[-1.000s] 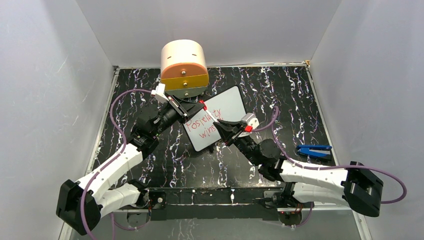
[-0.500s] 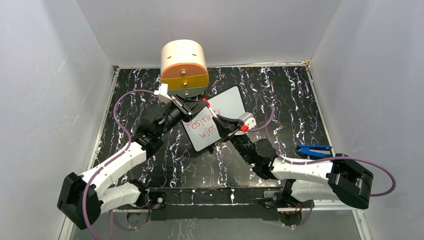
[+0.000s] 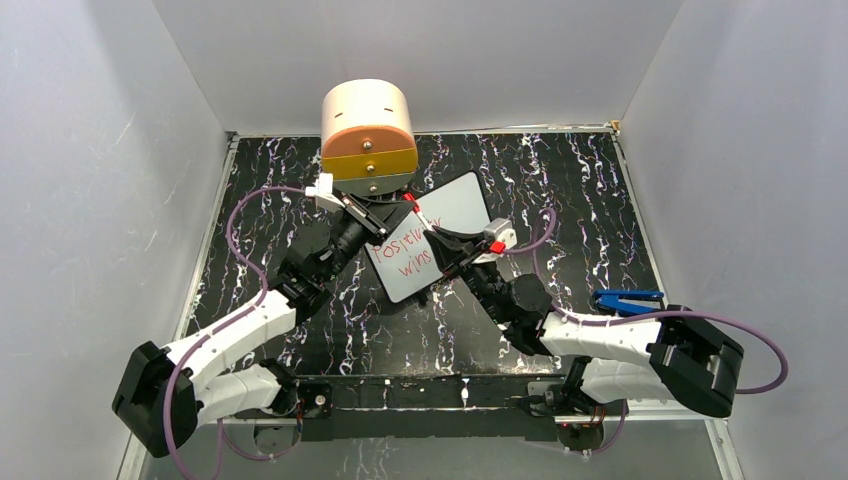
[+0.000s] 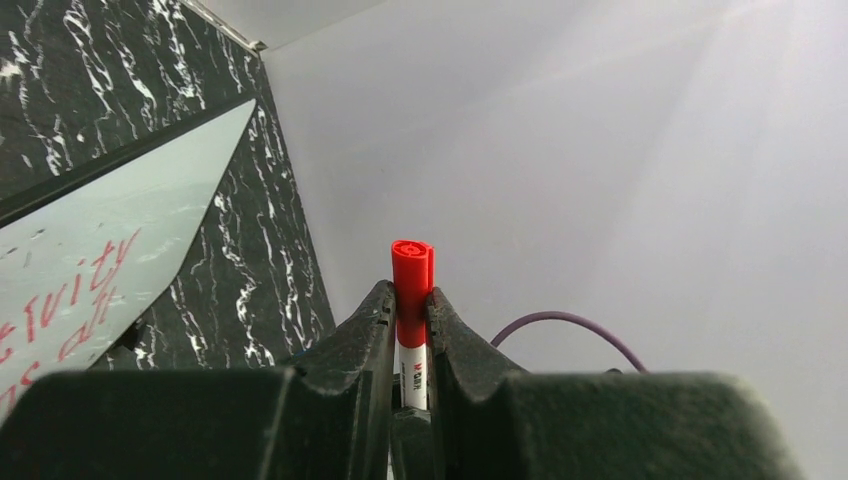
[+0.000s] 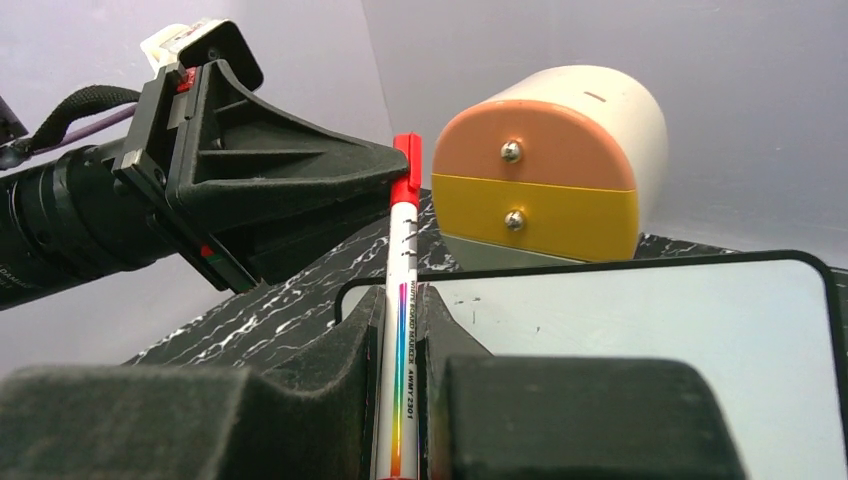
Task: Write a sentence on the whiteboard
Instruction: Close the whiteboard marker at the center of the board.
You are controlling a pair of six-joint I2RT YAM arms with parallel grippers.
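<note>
Marbled black table, whiteboard, white walls

Near side, the right arm is swinging inward. Its black elbow block is sitting farther left and farther from the near edge than a second ago, and its purple cable loop is drawing in with it. The forearm is now lying closer under the blue tool. The right gripper is edging slightly away from the bases, across the whiteboard.

Opposite, the left arm is edging inward, its elbow lifting off the near-left corner and its cable shifting a little toward the board.

Between them, the marker is being carried along. Its red cap is creeping toward the drawer unit.
</note>
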